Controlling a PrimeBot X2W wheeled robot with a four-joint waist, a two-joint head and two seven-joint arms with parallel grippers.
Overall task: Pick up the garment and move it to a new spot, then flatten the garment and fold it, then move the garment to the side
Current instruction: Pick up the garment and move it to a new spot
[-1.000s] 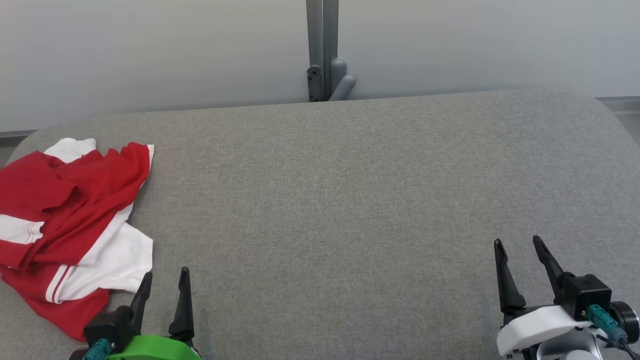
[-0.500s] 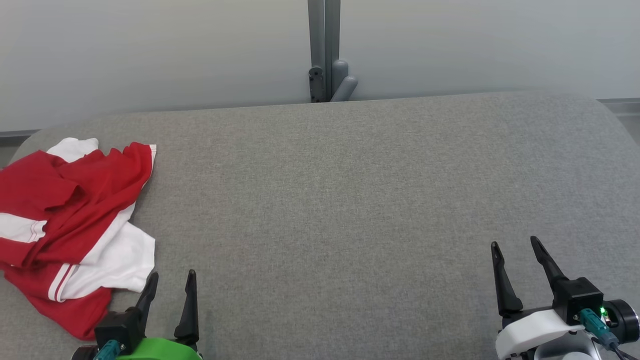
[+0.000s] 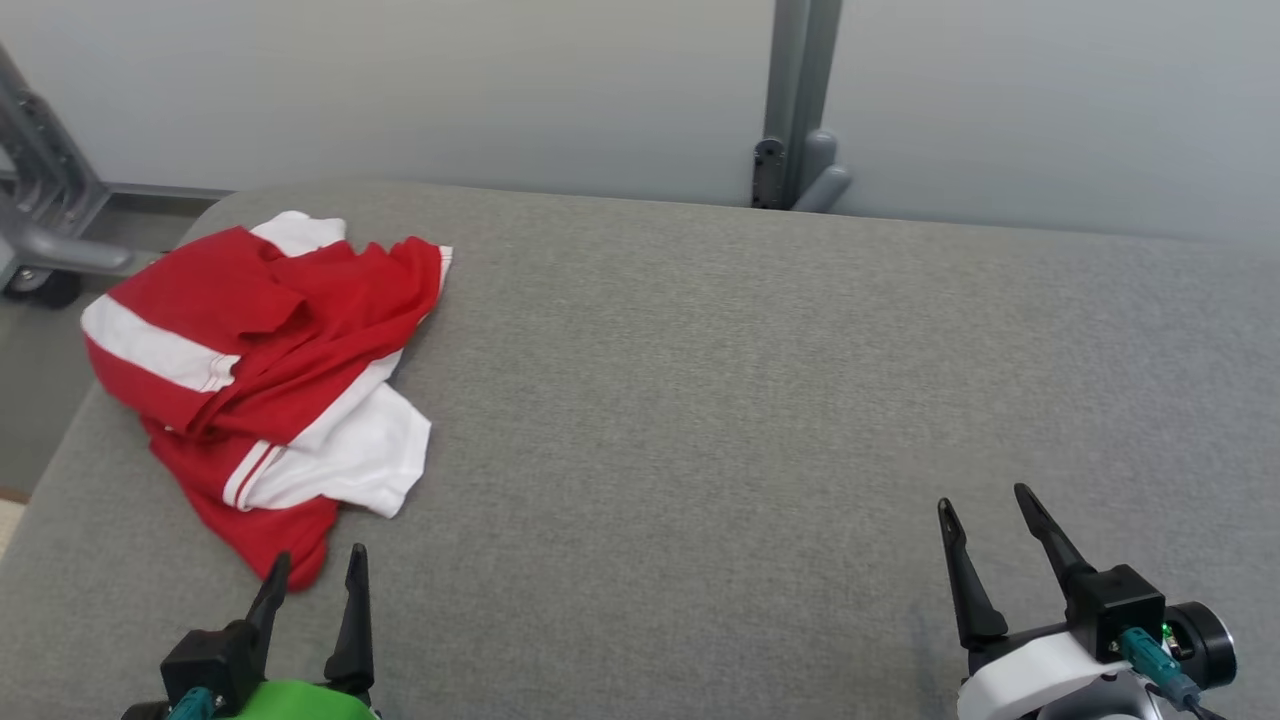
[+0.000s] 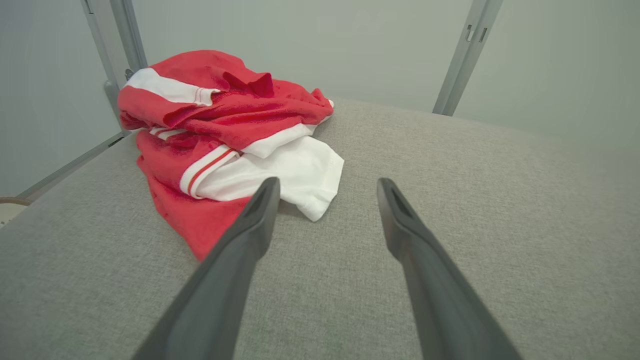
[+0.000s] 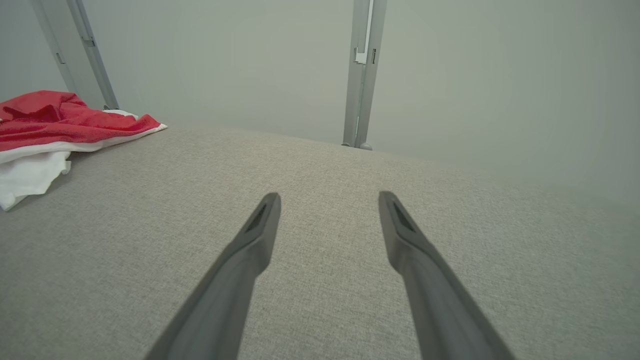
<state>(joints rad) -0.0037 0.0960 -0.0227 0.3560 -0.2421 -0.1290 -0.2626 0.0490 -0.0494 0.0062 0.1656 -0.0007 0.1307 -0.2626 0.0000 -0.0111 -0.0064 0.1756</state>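
1. Two grippers are in the head view, and both are released: the fingers of the left gripper (image 3: pixel 318 556) and of the right gripper (image 3: pixel 982 498) stand apart with nothing between them.
2. You see the crumpled red and white fabric garment (image 3: pixel 270 360) lying on the far left part of the grey fabric-covered surface (image 3: pixel 700 400), near its left edge.
3. Compared with half a second ago, the whole head picture has shifted: the grey metal post (image 3: pixel 795 100) behind the surface now stands more to the right, and a grey metal frame (image 3: pixel 40 200) has come into the picture at the upper left. So it is the camera that has turned to the left.
4. Please note that the garment keeps the same folds and the same outline as before; it has not been moved on the surface. Its full left side is now inside the picture.
5. Before, the lower red corner of the garment was right beside the base of the left gripper. Now this corner lies just beside the tip of the outer left finger. You cannot tell from the left wrist view whether they touch.
6. At the lower right, the right gripper hangs over bare surface as before, well apart from the garment.
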